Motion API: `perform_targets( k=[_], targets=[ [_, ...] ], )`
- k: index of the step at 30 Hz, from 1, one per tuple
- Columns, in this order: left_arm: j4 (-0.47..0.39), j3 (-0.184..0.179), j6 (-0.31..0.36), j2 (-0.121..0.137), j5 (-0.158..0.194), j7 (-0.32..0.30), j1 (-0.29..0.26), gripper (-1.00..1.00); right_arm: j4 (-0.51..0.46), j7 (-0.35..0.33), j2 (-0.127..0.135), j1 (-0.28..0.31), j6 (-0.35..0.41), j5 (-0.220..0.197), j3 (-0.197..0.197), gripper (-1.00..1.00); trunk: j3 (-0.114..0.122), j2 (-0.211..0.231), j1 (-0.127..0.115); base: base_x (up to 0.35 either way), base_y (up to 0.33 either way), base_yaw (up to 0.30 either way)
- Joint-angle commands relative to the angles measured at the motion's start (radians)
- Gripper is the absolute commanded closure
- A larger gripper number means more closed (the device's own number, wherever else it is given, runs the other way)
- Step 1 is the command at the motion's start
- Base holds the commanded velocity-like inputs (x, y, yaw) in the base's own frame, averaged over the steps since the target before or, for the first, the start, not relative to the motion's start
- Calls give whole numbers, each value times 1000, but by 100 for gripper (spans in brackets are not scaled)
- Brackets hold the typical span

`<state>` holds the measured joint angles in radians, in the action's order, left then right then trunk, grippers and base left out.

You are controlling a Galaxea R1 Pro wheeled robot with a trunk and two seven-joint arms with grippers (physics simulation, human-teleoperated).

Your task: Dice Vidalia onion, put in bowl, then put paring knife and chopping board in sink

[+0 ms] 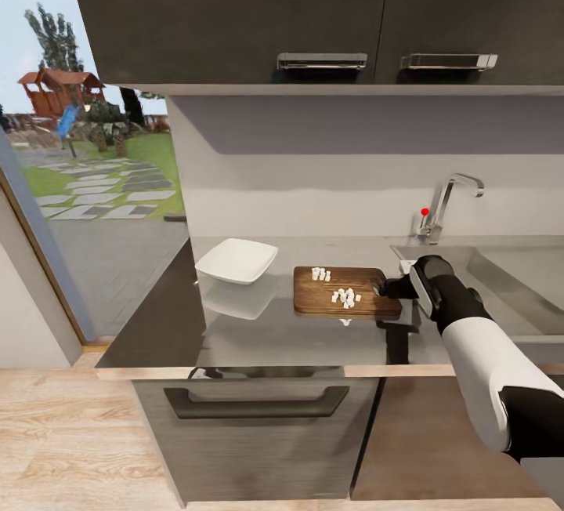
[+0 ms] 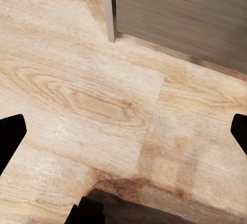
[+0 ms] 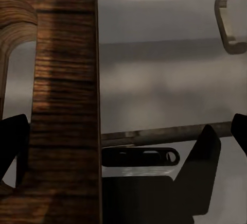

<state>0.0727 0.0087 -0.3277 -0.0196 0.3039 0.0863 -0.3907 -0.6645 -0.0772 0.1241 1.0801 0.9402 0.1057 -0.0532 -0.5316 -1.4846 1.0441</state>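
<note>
Now at the handle end of chopping board [image 1: 345, 291] on countertop [image 1: 266, 331]: right gripper [image 1: 389, 288], fingers wide apart, perhaps astride the edge. Diced onion [image 1: 345, 297] on board, bowl [image 1: 236, 260] beside. Left gripper [image 2: 123, 131] apart over floor [image 2: 103, 105].

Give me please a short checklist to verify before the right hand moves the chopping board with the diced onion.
1. Right hand at the handle end of the chopping board: ok.
2. Fingers firmly closed on the board: not ok; in the right wrist view they are wide apart.
3. Diced onion all on the board: ok.
4. Bowl empty and beside the board: ok.
5. Left hand out of the way, open over the floor: ok.
6. Paring knife located: cannot tell.
</note>
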Motion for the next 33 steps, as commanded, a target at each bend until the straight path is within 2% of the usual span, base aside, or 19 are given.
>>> perform_targets(
  k=[1, 7, 8, 33],
  targets=[
    [4, 1, -7, 0, 1, 1, -2, -100, 1, -9, 0, 0, 4, 22, -2, -100, -1, 0, 0, 0, 0, 0],
    [4, 1, -7, 0, 1, 1, -2, -100, 2, -9, -1, 0, 3, 23, -2, -100, -1, 0, 0, 0, 0, 0],
    [4, 1, -7, 0, 1, 1, -2, -100, 2, -9, -1, 0, 3, 23, -2, 100, -1, 0, 0, 0, 0, 0],
    [4, 1, -8, 0, 1, 6, -2, -100, 2, -9, -3, 0, 3, 22, -2, 100, -1, 0, 0, 0, 0, 0]
  ],
)
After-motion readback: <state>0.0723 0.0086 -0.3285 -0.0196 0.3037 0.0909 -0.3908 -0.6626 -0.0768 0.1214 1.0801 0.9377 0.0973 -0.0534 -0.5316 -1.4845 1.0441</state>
